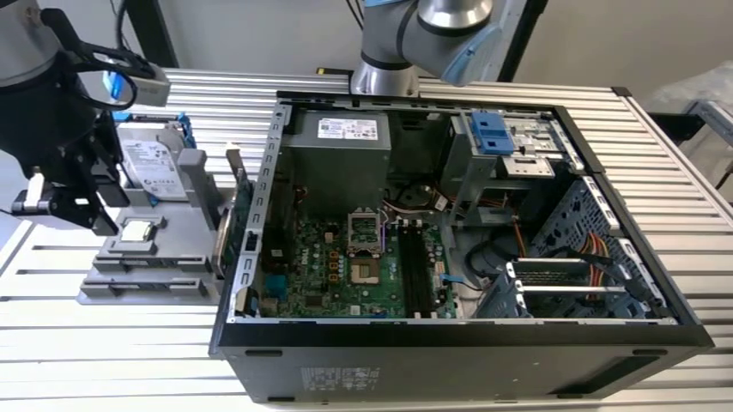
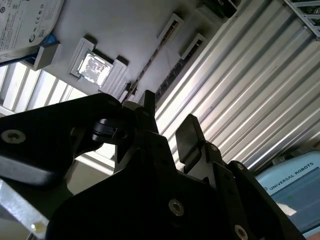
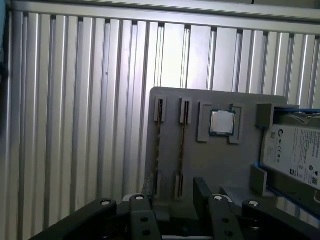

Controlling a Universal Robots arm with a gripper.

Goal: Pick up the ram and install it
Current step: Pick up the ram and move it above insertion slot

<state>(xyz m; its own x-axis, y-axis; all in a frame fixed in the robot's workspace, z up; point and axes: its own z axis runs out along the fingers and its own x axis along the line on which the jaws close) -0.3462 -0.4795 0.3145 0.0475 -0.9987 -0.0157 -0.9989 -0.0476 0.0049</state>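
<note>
Off the exterior view's left side of the open computer case (image 1: 458,343), the black jaws hang spread apart with nothing between them. They are above a grey moulded tray (image 1: 126,287) on the ribbed aluminium counter (image 1: 115,360).

The tray holds a silver hard drive (image 1: 154,163) with blue brackets at its far end and a small square shiny chip (image 1: 137,230) in a recess. The ram (image 1: 235,193) is in the two slots at the tray's near end. It is two thin flat sticks standing on their long edges, their long axes pointing toward the case's wall.

Inside the case lie a green circuit board (image 1: 332,275), a grey metal power box (image 1: 343,146) and, farthest right, a perforated metal cage (image 1: 538,275) with orange and yellow wires (image 1: 596,257).
</note>
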